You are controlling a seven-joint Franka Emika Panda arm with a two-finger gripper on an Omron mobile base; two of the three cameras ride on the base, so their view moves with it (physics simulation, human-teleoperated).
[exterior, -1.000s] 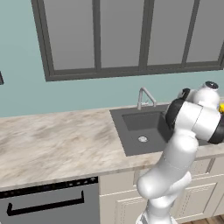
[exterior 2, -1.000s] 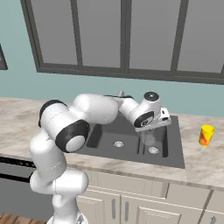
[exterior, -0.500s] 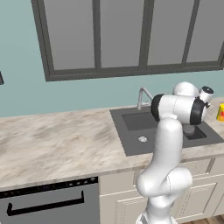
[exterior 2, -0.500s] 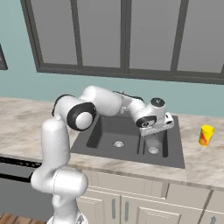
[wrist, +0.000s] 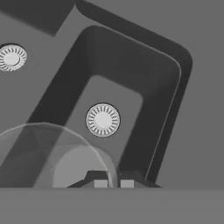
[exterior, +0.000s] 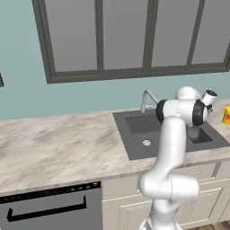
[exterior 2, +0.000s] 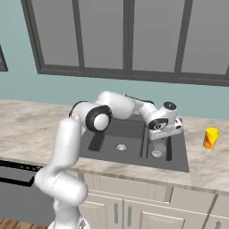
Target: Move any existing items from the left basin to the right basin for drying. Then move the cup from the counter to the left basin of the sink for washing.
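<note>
My gripper (wrist: 113, 182) hangs above the right basin (wrist: 131, 74) of the dark sink (exterior 2: 179, 163), shut on the rim of the see-through glassy item (wrist: 52, 153). That item fills the lower left of the hand view, beside the basin's silver drain (wrist: 103, 119). From the right base camera the gripper (exterior 2: 162, 134) is over the right basin (exterior 2: 173, 150). The left basin (exterior 2: 109, 134) holds just its drain (exterior 2: 120, 146). The yellow cup (exterior 2: 210, 137) stands on the counter (exterior 2: 210, 167) right of the sink, and shows again as the cup (exterior: 227, 115) at the frame edge.
A thin curved silver tap (exterior: 147, 97) rises behind the sink. A long stretch of beige counter (exterior: 54, 148) runs to the left, with a dark dishwasher front (exterior: 49, 209) below it. A grey-framed window (exterior: 134, 40) spans the back wall.
The arm has swung to the right across the sink, carrying the glassy item from near the basin divider to above the right basin. The jaws stayed shut.
</note>
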